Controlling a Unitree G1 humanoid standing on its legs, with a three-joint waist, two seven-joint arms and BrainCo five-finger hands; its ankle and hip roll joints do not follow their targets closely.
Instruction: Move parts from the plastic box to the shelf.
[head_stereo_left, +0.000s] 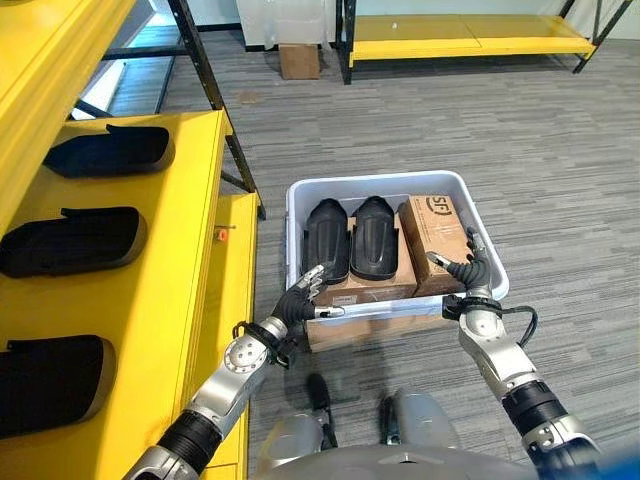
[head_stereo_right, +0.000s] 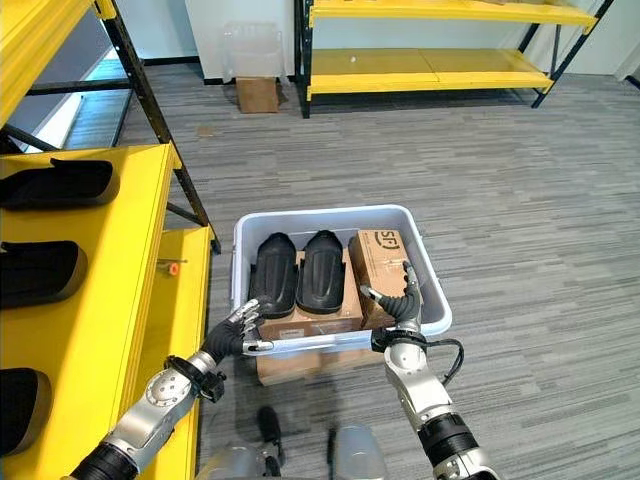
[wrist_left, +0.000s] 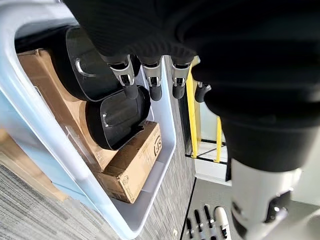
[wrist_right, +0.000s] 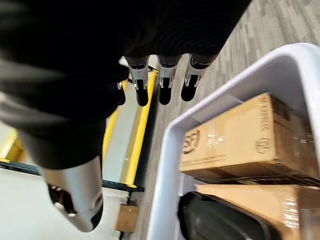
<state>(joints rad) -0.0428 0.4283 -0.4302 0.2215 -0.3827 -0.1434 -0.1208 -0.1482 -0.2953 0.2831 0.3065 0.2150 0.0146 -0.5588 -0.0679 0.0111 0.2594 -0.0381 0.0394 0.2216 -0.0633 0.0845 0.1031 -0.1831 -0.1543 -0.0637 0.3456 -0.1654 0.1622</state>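
A pale plastic box (head_stereo_left: 380, 183) stands on a cardboard box in front of me. Two black moulded parts (head_stereo_left: 327, 238) (head_stereo_left: 373, 236) lie side by side on a flat carton (head_stereo_left: 365, 287) inside it. An upright carton (head_stereo_left: 436, 238) fills its right side. My left hand (head_stereo_left: 300, 295) is open, its fingers reaching the box's near left rim. My right hand (head_stereo_left: 468, 272) is open too, held over the near right corner by the upright carton. Neither hand holds anything. The yellow shelf (head_stereo_left: 190, 260) runs along my left and carries three black parts (head_stereo_left: 105, 150) (head_stereo_left: 70, 240) (head_stereo_left: 50, 385).
A cardboard box (head_stereo_left: 340, 332) shows under the plastic box's near edge. The shelf's dark slanted upright (head_stereo_left: 215, 95) stands just left of the box. Far back are a second yellow rack (head_stereo_left: 470, 35) and a small carton (head_stereo_left: 299, 60). Grey carpet lies to the right.
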